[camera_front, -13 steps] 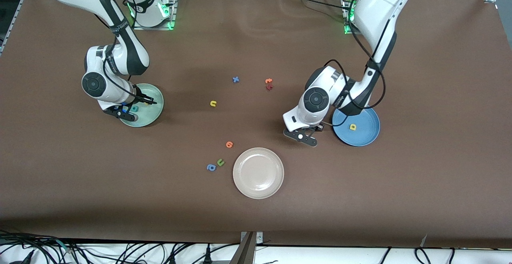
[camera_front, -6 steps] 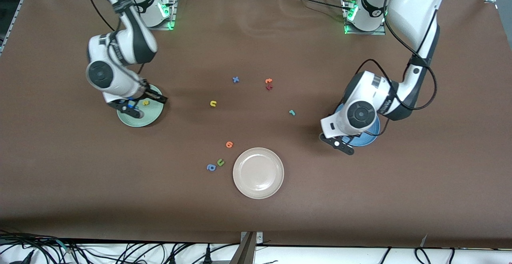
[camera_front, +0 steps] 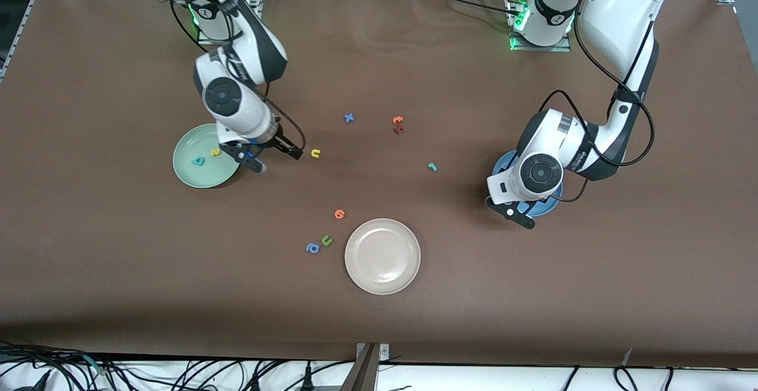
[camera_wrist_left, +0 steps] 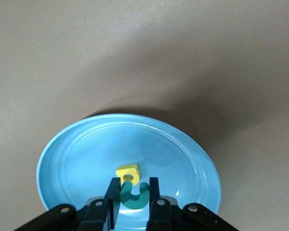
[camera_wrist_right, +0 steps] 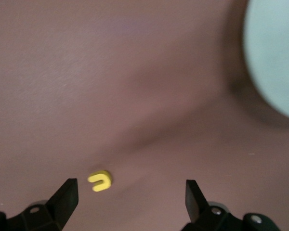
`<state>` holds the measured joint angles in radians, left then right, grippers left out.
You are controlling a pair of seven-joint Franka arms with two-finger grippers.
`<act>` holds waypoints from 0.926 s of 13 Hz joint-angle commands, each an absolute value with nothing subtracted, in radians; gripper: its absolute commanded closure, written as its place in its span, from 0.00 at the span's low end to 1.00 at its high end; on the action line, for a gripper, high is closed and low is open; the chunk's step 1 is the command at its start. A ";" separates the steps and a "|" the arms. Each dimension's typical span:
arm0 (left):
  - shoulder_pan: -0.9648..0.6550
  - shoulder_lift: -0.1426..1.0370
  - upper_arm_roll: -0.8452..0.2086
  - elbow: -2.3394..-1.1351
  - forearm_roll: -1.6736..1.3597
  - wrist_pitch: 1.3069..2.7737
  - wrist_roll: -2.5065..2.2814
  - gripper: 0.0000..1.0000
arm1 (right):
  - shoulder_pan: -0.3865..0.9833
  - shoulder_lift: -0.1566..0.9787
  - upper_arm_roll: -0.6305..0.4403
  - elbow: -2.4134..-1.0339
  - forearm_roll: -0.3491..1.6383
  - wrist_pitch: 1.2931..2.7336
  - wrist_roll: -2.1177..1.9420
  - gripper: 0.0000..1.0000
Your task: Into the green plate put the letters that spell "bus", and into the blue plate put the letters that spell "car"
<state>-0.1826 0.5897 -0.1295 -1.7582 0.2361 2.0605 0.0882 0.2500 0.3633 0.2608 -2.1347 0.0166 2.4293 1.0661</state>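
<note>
Brown cloth covers the table (camera_front: 533,296), and stray foam letters lie scattered over its middle: a blue "x" (camera_front: 349,118), an orange letter (camera_front: 398,120) touching a dark red one (camera_front: 398,130), an orange letter (camera_front: 339,214) nearer the front camera, and a green "u" (camera_front: 326,240) beside a blue "a" (camera_front: 312,248). Just beside those two sits a round beige-white plate (camera_front: 382,256). None of these lies between a gripper and its plate.

Toward the right arm's end, the pale mint-green plate (camera_front: 189,175) holds a teal "b" (camera_front: 198,161) and a yellow "s" (camera_front: 216,152), slightly apart. The right gripper (camera_front: 269,157) hangs over the bare cloth between that plate and the small yellow "u" (camera_wrist_right: 100,180), fingers spread wide and holding nothing; the "u" lies flat on the cloth, near one fingertip.

A teal "r" (camera_front: 432,167) lies alone on the cloth, toward the left arm's end. There, the medium-blue plate (camera_wrist_left: 77,154) holds a yellow "a" (camera_wrist_left: 128,173). The left gripper (camera_wrist_left: 134,197) is over this plate, its fingers pinched narrowly on a teal "c" (camera_wrist_left: 135,199), just beside the "a".
</note>
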 commanded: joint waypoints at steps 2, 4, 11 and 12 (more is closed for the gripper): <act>-0.153 0.561 -0.141 -1.827 0.262 2.137 0.084 0.00 | 0.297 0.457 0.256 -2.105 0.020 2.564 1.086 0.02; -0.155 0.537 -0.156 -1.818 0.252 2.117 0.083 0.00 | 0.319 0.475 0.256 -2.106 0.017 2.597 1.086 0.02; -0.198 0.509 -0.337 -1.783 0.178 2.110 -0.354 0.00 | 0.345 0.511 0.255 -2.115 0.006 2.600 1.086 0.15; -0.231 0.526 -0.339 -1.779 0.173 2.167 -0.401 0.00 | 0.345 0.512 0.255 -2.115 0.005 2.603 1.086 0.15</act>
